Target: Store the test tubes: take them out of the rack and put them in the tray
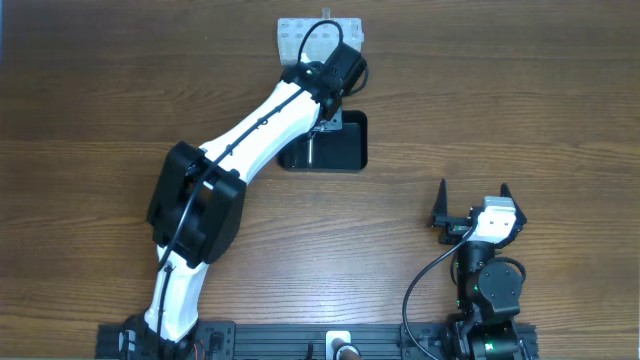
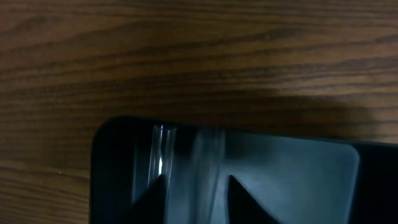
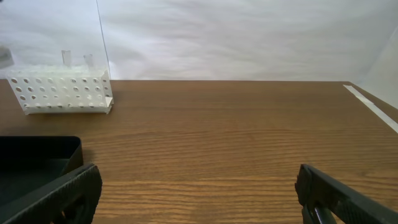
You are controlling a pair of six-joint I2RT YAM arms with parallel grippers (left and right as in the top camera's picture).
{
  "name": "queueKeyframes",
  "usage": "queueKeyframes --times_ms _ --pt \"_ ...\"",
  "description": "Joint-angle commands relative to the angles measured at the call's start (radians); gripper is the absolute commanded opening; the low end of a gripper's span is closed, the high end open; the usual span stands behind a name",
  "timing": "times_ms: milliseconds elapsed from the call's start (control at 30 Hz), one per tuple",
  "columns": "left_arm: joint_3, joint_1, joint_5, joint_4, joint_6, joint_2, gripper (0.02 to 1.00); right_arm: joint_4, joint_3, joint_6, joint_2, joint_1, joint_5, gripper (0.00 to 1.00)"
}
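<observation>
The left gripper [image 1: 322, 128] hangs low over the black tray [image 1: 352, 158], its two fingers parted in its wrist view [image 2: 198, 184]. Between them is a pale, blurred streak, and I cannot tell whether that is a tube or glare; nothing is plainly clamped. Just beside one fingertip a clear test tube [image 2: 163, 152] lies on the tray floor, near the tray's end wall [image 2: 112, 168]. Beyond the tray, at the far edge of the wooden table [image 1: 520, 100], stands the white rack [image 1: 305, 38] with two tubes [image 3: 66, 57] upright in it. The right gripper [image 1: 472, 205] sits well apart near its base, spread wide and holding nothing.
</observation>
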Motion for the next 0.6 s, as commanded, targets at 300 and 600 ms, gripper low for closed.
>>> queueKeyframes --times_ms 300,600 --pt "-0.175 -0.013 -0.206 0.241 0.178 -0.434 0.625 -0.001 -0.006 0.000 -0.009 -0.008 -0.004 0.991" --pt "-0.636 0.251 -0.003 0.635 0.403 -1.013 0.958 -0.001 -0.006 0.000 -0.009 -0.008 -0.004 0.991"
